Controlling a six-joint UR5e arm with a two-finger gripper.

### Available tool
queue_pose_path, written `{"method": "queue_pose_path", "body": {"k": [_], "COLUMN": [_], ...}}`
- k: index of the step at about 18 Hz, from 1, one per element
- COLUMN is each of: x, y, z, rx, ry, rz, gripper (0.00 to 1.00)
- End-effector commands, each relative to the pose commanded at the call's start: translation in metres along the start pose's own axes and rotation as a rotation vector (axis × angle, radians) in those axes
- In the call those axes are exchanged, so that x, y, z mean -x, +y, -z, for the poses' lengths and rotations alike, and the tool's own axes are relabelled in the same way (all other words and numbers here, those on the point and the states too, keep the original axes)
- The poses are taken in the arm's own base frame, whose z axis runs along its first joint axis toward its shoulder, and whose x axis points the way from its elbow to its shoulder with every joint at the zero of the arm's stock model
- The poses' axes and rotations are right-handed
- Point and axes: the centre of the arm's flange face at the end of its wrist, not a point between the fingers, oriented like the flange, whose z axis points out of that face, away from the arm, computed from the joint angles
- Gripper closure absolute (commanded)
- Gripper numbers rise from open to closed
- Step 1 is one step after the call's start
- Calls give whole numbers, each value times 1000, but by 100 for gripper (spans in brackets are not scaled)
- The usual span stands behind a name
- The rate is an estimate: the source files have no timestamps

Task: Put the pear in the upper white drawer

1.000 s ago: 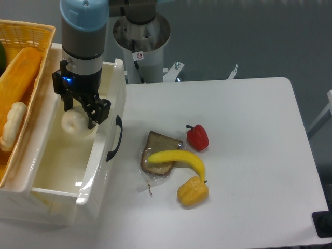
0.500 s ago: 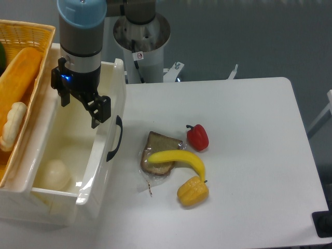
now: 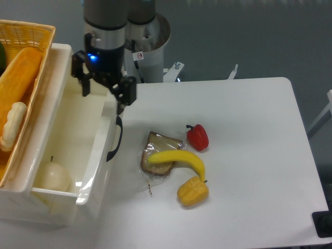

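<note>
The arm stood upright over the far right corner of the upper white drawer, its gripper hanging with fingers spread and nothing between them. The pear sat stem-up in the drawer's near end. A small red-and-white sticker marked the robot's base, too small to read.

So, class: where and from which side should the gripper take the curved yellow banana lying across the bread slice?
Grip the curved yellow banana across its raised middle, from above; it lies flat, arching off the brown bread slice, with the bagged slice beside and under its middle.
</note>
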Motion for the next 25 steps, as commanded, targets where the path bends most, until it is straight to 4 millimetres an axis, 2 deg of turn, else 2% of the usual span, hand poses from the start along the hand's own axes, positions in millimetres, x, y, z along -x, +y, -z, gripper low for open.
{"method": "queue_pose_path", "body": {"k": [4, 6, 7, 8, 11, 14, 15, 17, 21, 25], "x": [62, 102, 116, 130, 177, 210, 219, 243, 280, 298], "y": [35, 53, 61, 70, 92, 115, 118, 136, 155, 167], "z": [-4, -7, -12, -19, -65, -92, -97, -99, -133, -144], "rx": [35, 51, 60, 71, 125, 175, 202, 237, 261, 261], "ry": [-89, -111, -108, -102, -52, -28, -33, -34, 16, 47], "rz": [59, 131, 154, 178, 233, 238, 192, 135, 83, -58], "gripper": [0, 0, 0, 0, 0, 0, 0, 0, 0, 0]}}
